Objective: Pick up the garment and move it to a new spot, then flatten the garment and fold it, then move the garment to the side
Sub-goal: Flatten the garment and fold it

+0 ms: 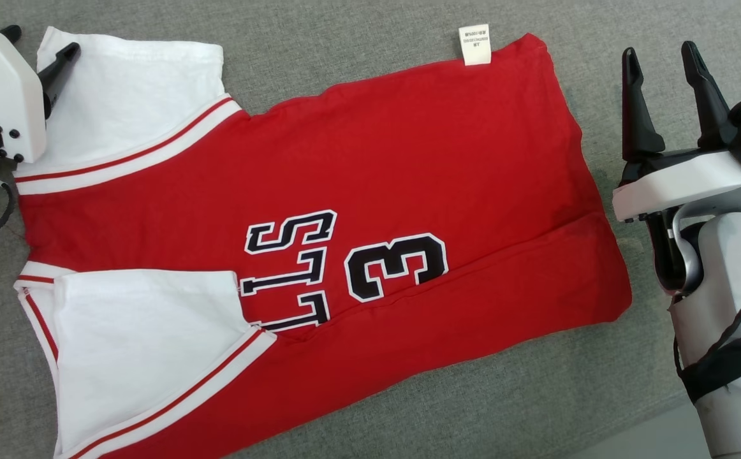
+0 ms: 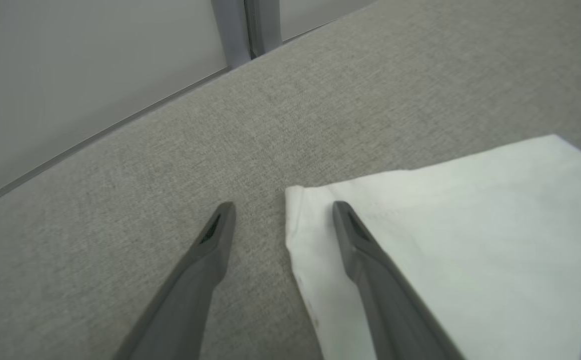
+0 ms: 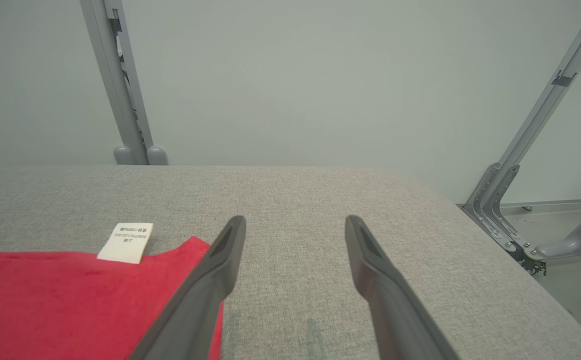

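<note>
Quick status from my end. The red jersey (image 1: 370,191) is lying flat on the grey bench (image 1: 409,408), turned sideways in the head view: white sleeves and neck end over on the robot's left, hem end on its right. The black number 3 (image 1: 396,264) and some black lettering face up in the middle. A fold line runs along the near long side, from below the lettering out toward the hem, so that edge looks doubled over. The far sleeve (image 1: 134,95) is spread out at the top left, and the near sleeve (image 1: 147,344) lies at the bottom left. A little white label (image 1: 474,44) pokes out past the far edge of the red cloth.

The left hand (image 2: 283,207) is spread wide and holds nothing. In its wrist view one finger sits over the corner of the far sleeve and the other over bare bench. I can't tell whether that finger actually touches the fabric.

The right hand (image 1: 659,54) is spread wide too, and it's empty. It's parked off the hem end over bare bench, just beside the jersey. In its wrist view one finger crosses in front of the red corner near the label.
</note>
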